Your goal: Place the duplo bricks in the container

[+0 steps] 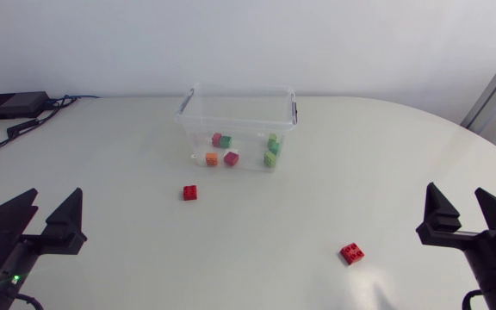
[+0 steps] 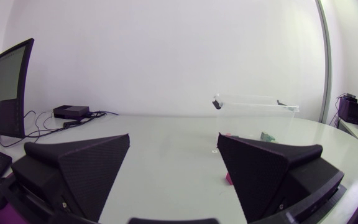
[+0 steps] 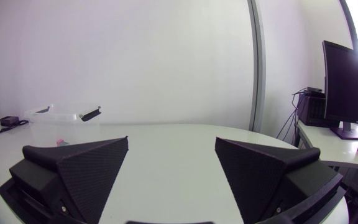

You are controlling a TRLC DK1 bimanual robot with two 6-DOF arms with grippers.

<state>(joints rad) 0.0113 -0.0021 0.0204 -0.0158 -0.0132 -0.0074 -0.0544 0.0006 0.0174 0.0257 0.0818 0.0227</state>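
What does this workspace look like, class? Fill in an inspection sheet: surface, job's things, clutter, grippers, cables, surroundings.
Surface: white table.
Job's things: clear container holds several bricks; left red brick lies just in front of it; right red brick lies nearer the table's front.
Clutter: black box at the far left corner.
Grippers: left gripper open, empty; right gripper open, empty.
Cables: cables beside the box.
Surroundings: white wall behind, monitors to the sides.

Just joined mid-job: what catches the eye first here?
The clear container at the table's far middle holds several coloured bricks. One red brick lies loose just in front of it, another nearer the right gripper. That and the left gripper are open, holding nothing.
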